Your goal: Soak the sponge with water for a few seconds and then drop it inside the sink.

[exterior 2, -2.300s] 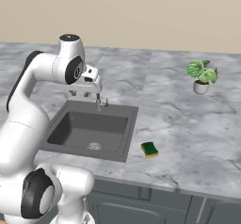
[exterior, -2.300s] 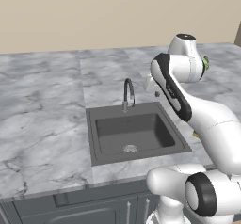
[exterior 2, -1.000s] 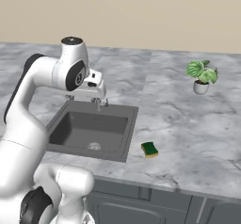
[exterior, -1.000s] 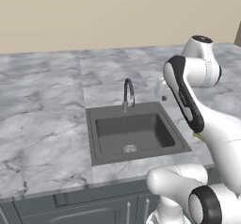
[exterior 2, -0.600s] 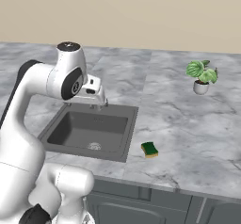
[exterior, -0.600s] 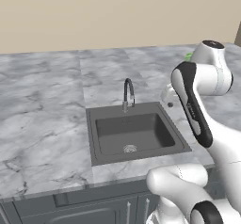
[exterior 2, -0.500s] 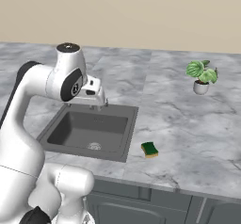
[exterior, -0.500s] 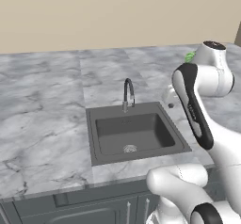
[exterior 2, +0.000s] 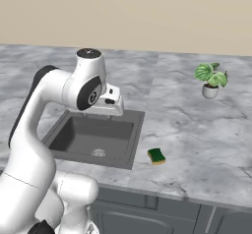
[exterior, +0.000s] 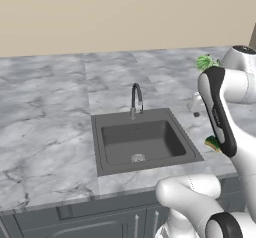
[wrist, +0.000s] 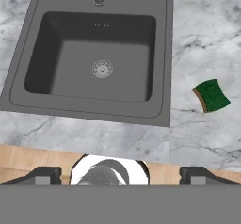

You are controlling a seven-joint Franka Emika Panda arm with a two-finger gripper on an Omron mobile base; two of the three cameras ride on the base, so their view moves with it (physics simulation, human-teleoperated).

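The sponge [exterior 2: 156, 155], a small dark green block with a yellow layer, lies flat on the marble counter just right of the sink [exterior 2: 136, 138]. From the left base view the arm hides only the right edge of the sponge [exterior: 212, 143]. My gripper [exterior 2: 112, 111] hangs high over the sink's back right part, left of the sponge and well above it. Looking down through the hand view, the gripper [wrist: 120, 176] stands open with nothing between its fingertips [wrist: 44, 175]; the sponge [wrist: 212, 96] is off to the right, the dark basin's rim [wrist: 162, 53] and round drain [wrist: 102, 69] lie below. No water is in view at the faucet [exterior: 136, 99].
A small potted plant [exterior 2: 210, 80] stands at the back right of the counter [exterior 2: 206, 144]. Grey marble stretches on both sides of the sink. Cabinet fronts [exterior: 100, 222] run below the counter's front edge.
The arm has swung to the right, carrying the hand from above the faucet toward the sink's right side and a little nearer. The gripper has stayed open. The sponge has not moved.
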